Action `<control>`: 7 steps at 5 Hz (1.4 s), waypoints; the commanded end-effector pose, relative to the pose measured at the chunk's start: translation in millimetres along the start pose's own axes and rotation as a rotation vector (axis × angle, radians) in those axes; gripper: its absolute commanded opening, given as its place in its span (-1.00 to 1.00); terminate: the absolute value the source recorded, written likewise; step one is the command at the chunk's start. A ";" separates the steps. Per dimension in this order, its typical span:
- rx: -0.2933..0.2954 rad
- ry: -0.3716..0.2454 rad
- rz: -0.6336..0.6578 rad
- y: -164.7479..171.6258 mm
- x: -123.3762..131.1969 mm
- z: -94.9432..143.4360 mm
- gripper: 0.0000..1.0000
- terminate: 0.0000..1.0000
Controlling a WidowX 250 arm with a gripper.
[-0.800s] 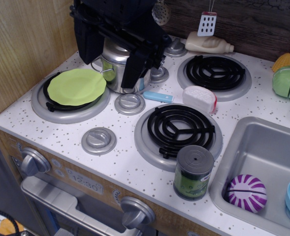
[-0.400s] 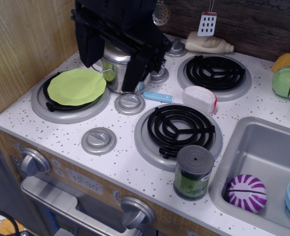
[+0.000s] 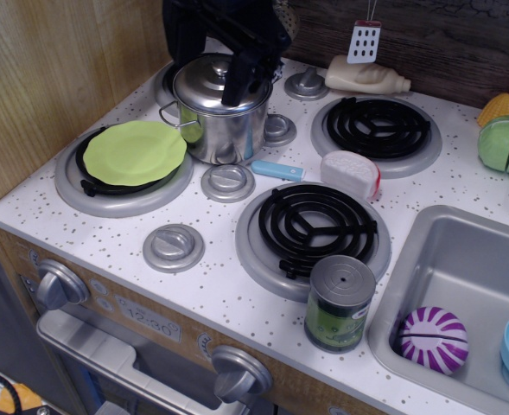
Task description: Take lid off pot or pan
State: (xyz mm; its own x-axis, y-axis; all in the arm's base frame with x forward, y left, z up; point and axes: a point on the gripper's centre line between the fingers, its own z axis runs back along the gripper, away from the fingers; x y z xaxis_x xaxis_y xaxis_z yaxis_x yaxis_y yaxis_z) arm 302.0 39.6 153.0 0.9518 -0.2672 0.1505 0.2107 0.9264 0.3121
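Observation:
The shiny steel pot (image 3: 224, 138) stands at the back left of the toy stove, behind the lime green plate (image 3: 134, 152). Its domed lid (image 3: 200, 85) sits closed on top of it. My black gripper (image 3: 213, 57) hangs directly over the lid. One dark finger (image 3: 238, 79) reaches down onto the right part of the lid, and the other stays higher at the left. The jaws look spread apart and hold nothing. The lid's knob is visible beside the gripper.
A grey-topped green can (image 3: 340, 303) stands at the front. A white and red object (image 3: 351, 173) and a small blue piece (image 3: 278, 170) lie between the burners. Flat grey knobs (image 3: 227, 181) dot the stovetop. The sink (image 3: 461, 268) at the right holds a purple striped ball (image 3: 433, 339).
The gripper has moved back, from in front of the pot's side to over the lid. The lid and pot now show more and have not moved.

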 end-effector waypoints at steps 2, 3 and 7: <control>0.046 -0.158 -0.167 48.9 41.9 -22.6 1.00 -1.00; 0.007 -0.199 -0.227 57.0 56.0 -32.7 1.00 -1.00; -0.066 -0.251 -0.293 59.3 71.3 -75.3 1.00 -1.00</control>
State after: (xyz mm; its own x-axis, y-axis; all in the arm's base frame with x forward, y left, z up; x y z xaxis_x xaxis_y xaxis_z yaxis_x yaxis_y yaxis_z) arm 396.9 92.4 97.2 0.7901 -0.5468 0.2770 0.4812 0.8332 0.2723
